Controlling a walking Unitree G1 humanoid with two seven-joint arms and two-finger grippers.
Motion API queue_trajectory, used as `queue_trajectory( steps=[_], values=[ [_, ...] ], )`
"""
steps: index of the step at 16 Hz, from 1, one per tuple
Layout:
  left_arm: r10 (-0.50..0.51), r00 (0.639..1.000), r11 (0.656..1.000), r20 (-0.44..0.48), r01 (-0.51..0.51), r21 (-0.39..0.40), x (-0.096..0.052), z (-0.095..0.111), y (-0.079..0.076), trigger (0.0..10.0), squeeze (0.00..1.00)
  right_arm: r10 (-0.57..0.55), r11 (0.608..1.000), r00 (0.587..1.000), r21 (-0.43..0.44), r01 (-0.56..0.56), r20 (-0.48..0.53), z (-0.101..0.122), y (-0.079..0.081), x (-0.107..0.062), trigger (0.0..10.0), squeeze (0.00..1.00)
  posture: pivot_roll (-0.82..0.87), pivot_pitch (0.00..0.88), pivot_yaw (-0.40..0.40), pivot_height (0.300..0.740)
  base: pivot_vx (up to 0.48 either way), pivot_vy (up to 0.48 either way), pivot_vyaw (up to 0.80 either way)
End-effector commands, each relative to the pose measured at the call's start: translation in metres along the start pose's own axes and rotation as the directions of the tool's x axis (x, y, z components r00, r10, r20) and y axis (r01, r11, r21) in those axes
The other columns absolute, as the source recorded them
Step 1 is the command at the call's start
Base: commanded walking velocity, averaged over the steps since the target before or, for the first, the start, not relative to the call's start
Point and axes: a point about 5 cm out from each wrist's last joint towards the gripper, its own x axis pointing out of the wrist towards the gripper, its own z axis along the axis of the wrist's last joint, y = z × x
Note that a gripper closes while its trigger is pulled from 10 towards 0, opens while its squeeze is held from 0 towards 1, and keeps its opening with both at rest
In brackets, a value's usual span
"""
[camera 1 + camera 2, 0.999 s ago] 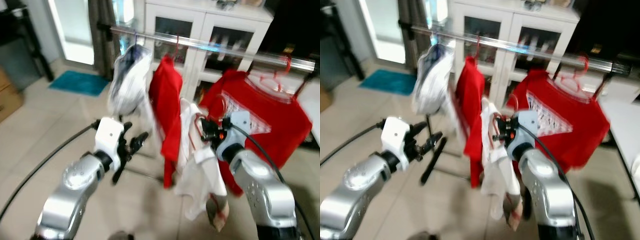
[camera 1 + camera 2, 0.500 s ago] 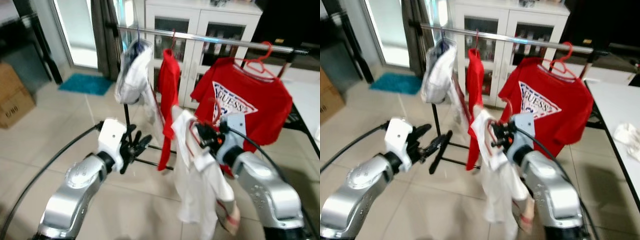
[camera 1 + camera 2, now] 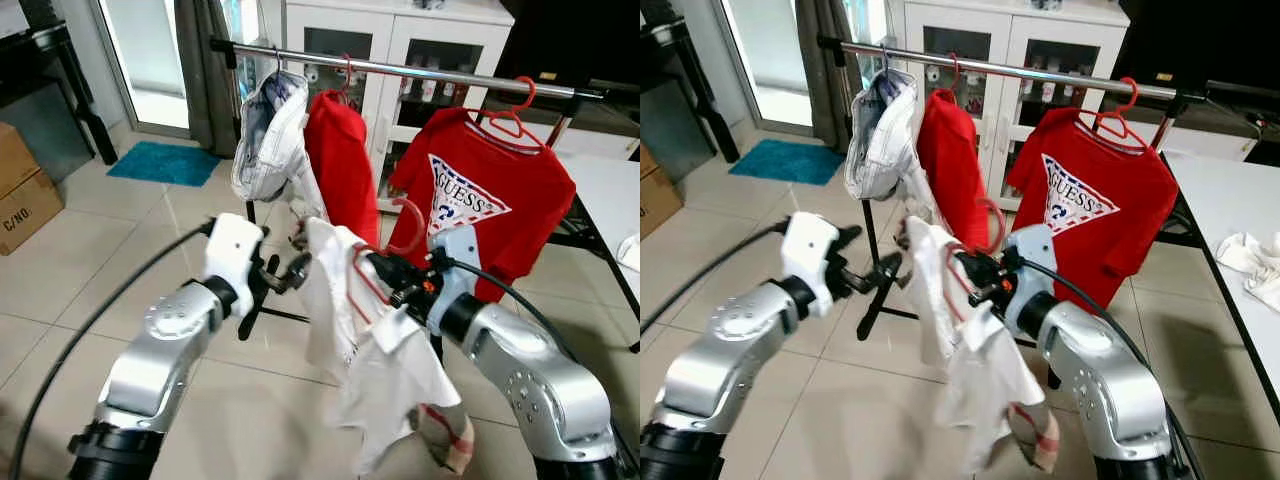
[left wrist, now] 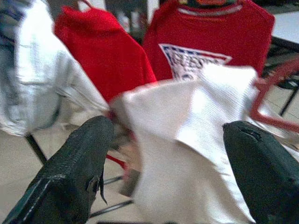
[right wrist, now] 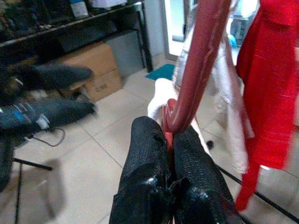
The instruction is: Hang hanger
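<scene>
Red hanger (image 3: pixel 385 262): clamped in right gripper (image 5: pixel 169 140), held below the clothes rail (image 3: pixel 440 74).
White shirt (image 3: pixel 375 360): draped on it.
Left gripper (image 3: pixel 285 276): fingers apart, just beside the shirt.

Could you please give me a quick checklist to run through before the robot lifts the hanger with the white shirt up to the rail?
1. Right pincer shut on the red hanger: ok, fingers pinch it near the hook.
2. White shirt seated on the hanger: not ok, it droops bunched and lopsided.
3. Left pincer free to help: ok, open, facing the shirt.
4. Free stretch on the rail: ok, between the plain red garment and the red printed T-shirt.
5. Hook turned toward the rail: cannot tell.
6. Rail within reach: cannot tell; it sits above and beyond the hanger.
</scene>
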Motion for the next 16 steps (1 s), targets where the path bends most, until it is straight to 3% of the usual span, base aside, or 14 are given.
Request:
queue_trajectory(
  steps=[1, 2, 4, 7, 9, 10, 11, 12, 13, 16],
  values=[
    [-0.038, 0.999, 0.999, -0.016, 0.039, 0.01, 0.006, 0.0, -0.005, 10.0, 0.0, 0.056, 0.998, 0.996, -0.016, -0.055, 0.063, 0.017, 0.007, 0.0, 0.0, 0.0, -0.11, 0.0, -0.027, 0.74, 0.0, 0.0, 0.0],
    [-0.096, 0.995, 0.995, -0.023, 0.097, 0.02, 0.01, -0.001, -0.011, 10.0, 0.0, 0.089, 0.996, 0.993, -0.016, -0.088, 0.073, 0.02, 0.01, 0.001, 0.0, 0.0, -0.11, 0.0, -0.027, 0.74, 0.0, 0.0, 0.0],
    [-0.117, 0.993, 0.993, -0.033, 0.118, 0.026, 0.012, -0.003, -0.014, 10.0, 0.0, 0.114, 0.993, 0.99, -0.015, -0.113, 0.081, 0.022, 0.013, 0.002, 0.0, 0.0, -0.11, 0.0, -0.027, 0.74, 0.0, 0.0, 0.0],
    [-0.044, 0.999, 0.996, -0.029, 0.046, 0.083, 0.016, -0.003, -0.004, 10.0, 0.0, 0.195, 0.98, 0.974, 0.001, -0.197, 0.114, 0.027, 0.022, 0.0, 0.0, 0.0, -0.11, 0.0, -0.031, 0.74, 0.0, 0.0, 0.0],
    [-0.02, 0.999, 0.997, 0.041, 0.017, 0.082, 0.021, 0.007, 0.002, 9.8, 0.0, 0.229, 0.973, 0.965, 0.011, -0.232, 0.13, 0.029, 0.025, -0.002, 0.0, 0.0, -0.11, 0.0, -0.027, 0.74, 0.0, 0.0, 0.0],
    [-0.022, 0.999, 0.997, 0.046, 0.018, 0.08, 0.021, 0.008, 0.002, 7.1, 0.0, 0.227, 0.973, 0.965, 0.013, -0.231, 0.13, 0.029, 0.025, -0.002, 0.0, 0.0, -0.11, 0.0, -0.027, 0.74, 0.0, 0.0, 0.0],
    [-0.028, 0.998, 0.997, 0.051, 0.024, 0.079, 0.022, 0.009, 0.002, 3.5, 0.0, 0.223, 0.974, 0.966, 0.015, -0.226, 0.13, 0.029, 0.024, -0.003, 0.0, 0.0, -0.11, 0.0, -0.023, 0.74, 0.0, 0.0, 0.0],
    [-0.037, 0.998, 0.996, 0.053, 0.033, 0.079, 0.023, 0.009, 0.001, 0.6, 0.0, 0.222, 0.974, 0.966, 0.016, -0.226, 0.131, 0.029, 0.024, -0.003, 0.0, 0.0, -0.11, 0.0, -0.023, 0.74, 0.0, 0.0, 0.0],
    [-0.043, 0.997, 0.996, 0.057, 0.039, 0.079, 0.023, 0.009, 0.0, 0.0, 0.0, 0.223, 0.974, 0.966, 0.017, -0.227, 0.131, 0.029, 0.024, -0.003, 0.0, 0.0, -0.11, 0.0, -0.023, 0.74, 0.0, 0.0, 0.0],
    [-0.051, 0.996, 0.996, 0.068, 0.045, 0.079, 0.024, 0.008, -0.002, 0.0, 0.0, 0.222, 0.974, 0.967, 0.019, -0.226, 0.127, 0.028, 0.023, -0.003, 0.0, 0.0, -0.11, 0.0, -0.027, 0.74, 0.0, 0.0, 0.0]
  ],
)
